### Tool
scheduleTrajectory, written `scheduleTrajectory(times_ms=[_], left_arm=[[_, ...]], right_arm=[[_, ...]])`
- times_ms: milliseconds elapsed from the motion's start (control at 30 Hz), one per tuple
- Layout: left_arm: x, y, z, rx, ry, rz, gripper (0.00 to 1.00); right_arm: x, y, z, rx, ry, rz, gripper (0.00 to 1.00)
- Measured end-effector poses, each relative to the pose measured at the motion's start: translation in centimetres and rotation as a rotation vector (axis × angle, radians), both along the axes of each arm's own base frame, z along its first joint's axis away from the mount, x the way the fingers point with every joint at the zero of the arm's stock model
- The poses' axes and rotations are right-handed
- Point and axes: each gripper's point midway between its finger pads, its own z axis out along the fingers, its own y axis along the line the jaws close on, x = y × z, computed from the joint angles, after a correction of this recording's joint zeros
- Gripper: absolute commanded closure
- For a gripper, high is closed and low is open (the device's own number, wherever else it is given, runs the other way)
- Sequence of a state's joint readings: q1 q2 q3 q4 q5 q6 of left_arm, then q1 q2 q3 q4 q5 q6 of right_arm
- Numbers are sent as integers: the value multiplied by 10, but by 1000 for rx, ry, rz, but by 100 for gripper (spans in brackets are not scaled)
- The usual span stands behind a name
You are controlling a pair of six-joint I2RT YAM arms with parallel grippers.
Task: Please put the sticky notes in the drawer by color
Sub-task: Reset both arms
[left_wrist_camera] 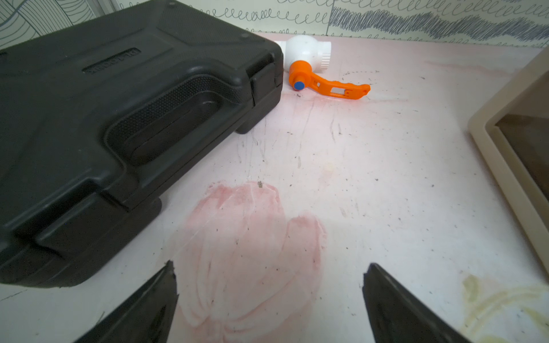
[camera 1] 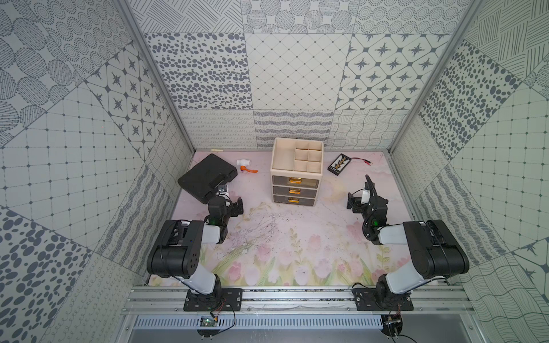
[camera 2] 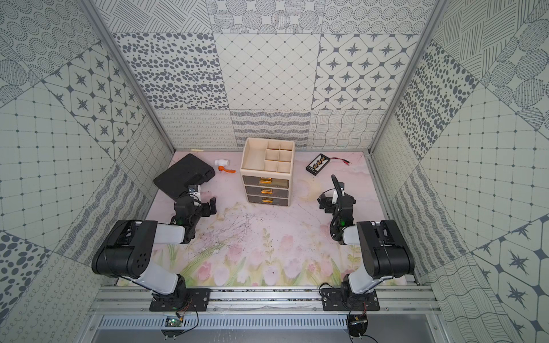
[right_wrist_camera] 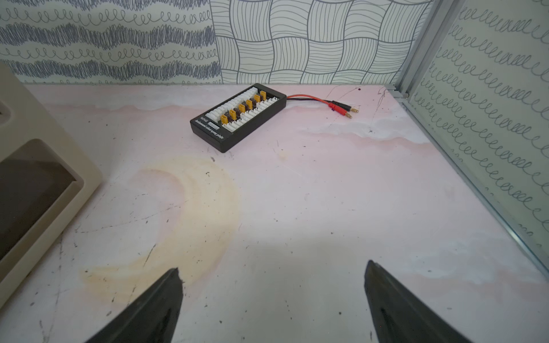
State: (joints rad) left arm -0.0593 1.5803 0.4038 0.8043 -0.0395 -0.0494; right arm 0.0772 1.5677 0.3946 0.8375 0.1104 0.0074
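No sticky notes show in any view. The drawer unit is cream with three shut grey drawers with gold handles and an open divided tray on top. It stands at the back middle of the mat. My left gripper hovers low to the left of the unit. It is open, with only bare mat between its fingers, as the left wrist view shows. My right gripper sits to the unit's right. It is open too, over bare mat in the right wrist view.
A black plastic case lies at the back left, close to the left gripper. A white valve with an orange handle lies behind it. A black connector board with red leads lies at the back right.
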Motion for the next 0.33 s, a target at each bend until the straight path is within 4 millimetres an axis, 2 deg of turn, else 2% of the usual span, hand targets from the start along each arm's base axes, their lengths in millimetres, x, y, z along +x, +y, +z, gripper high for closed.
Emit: scheduleTrajectory(times_ms=[333], left_arm=[[0, 0, 0, 0, 0, -1, 0]], right_arm=[[-2, 4, -5, 7, 21, 23, 1]])
